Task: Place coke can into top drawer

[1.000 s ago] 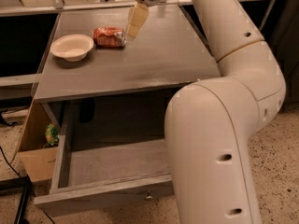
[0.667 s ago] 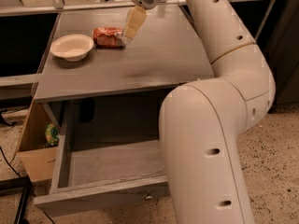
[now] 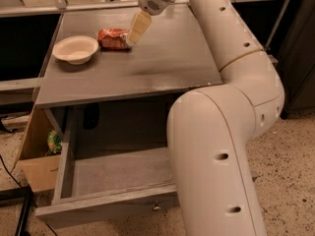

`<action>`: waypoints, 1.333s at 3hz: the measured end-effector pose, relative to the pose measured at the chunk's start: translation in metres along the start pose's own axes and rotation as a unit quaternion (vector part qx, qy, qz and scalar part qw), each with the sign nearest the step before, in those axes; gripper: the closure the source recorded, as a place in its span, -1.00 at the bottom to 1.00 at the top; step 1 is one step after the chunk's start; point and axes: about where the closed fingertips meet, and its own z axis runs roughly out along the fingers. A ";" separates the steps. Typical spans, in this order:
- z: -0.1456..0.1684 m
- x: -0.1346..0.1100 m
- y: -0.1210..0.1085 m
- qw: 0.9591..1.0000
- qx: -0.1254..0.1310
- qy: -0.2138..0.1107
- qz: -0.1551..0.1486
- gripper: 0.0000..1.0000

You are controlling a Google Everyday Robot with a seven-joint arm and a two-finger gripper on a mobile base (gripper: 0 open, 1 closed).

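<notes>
- On the grey bench, the coke can lies on its side just right of a cream bowl.
- Above the can's right end, the hand points down; open or closed, I cannot tell.
- Below, the top drawer stands pulled out, a cardboard box just to its left.

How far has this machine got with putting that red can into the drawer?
Done: the top drawer already stands pulled open. In hand: the end effector is coming down towards the right end of the coke can, which lies on its side on the tabletop beside a bowl. Left: lifting the can, carrying it over and setting it in the drawer.
</notes>
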 end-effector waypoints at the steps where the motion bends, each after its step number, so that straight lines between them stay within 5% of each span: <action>1: 0.003 -0.002 -0.014 0.999 0.047 -0.022 0.006 -1.00; 2: 0.009 -0.020 -0.012 0.994 0.099 -0.042 -0.008 -1.00; 4: 0.031 -0.004 -0.014 0.996 0.080 -0.031 0.010 -1.00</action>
